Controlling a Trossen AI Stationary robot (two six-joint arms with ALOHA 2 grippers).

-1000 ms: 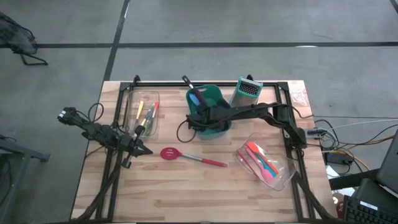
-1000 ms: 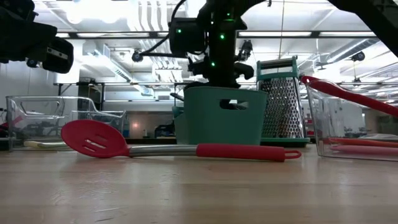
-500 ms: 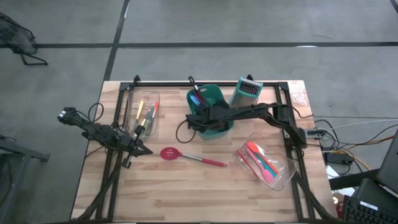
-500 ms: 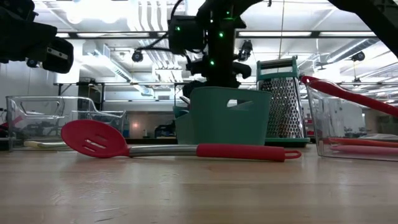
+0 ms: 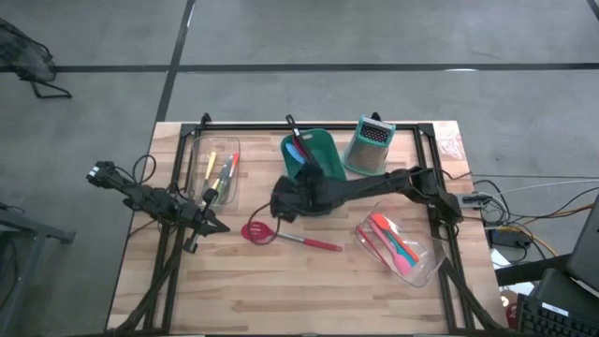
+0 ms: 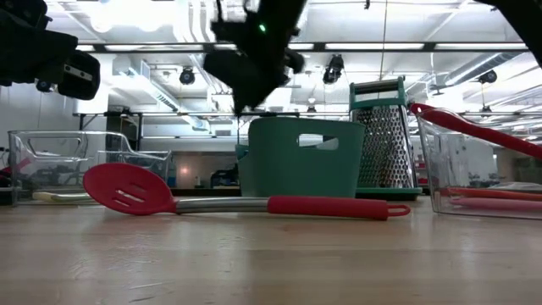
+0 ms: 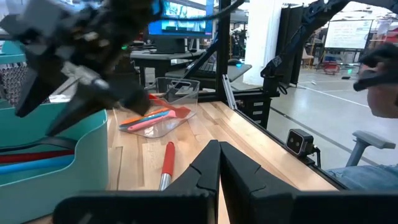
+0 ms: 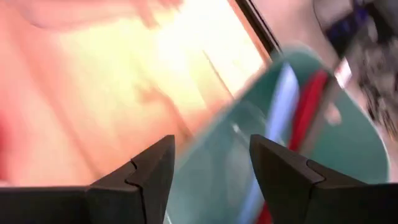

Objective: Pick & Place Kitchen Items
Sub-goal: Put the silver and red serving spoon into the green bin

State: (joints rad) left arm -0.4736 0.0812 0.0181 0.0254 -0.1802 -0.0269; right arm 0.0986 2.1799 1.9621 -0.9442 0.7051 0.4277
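A teal bin (image 5: 323, 148) at the table's middle back holds a black-handled, a red and a blue utensil, which lean on its wall. A red slotted spoon (image 5: 255, 231) lies flat on the table in front of it, handle toward the right. My right gripper (image 5: 278, 208) hangs open above the table, between the bin's near left corner and the spoon's head, with nothing between its fingers (image 8: 211, 162). At the table's left edge my left gripper (image 7: 219, 163) waits, shut and empty.
A metal box grater (image 5: 367, 145) stands right of the bin. A clear box (image 5: 213, 173) with thin yellow, orange and red tools is at the left. A clear box (image 5: 402, 248) with pink, red and blue spatulas lies at the near right.
My right gripper has drawn out of the teal bin, risen, and swung toward the table's near left, turning as it went. It now hangs between the bin's near left corner and the spoon's head. The black-handled utensil stays leaning in the bin.
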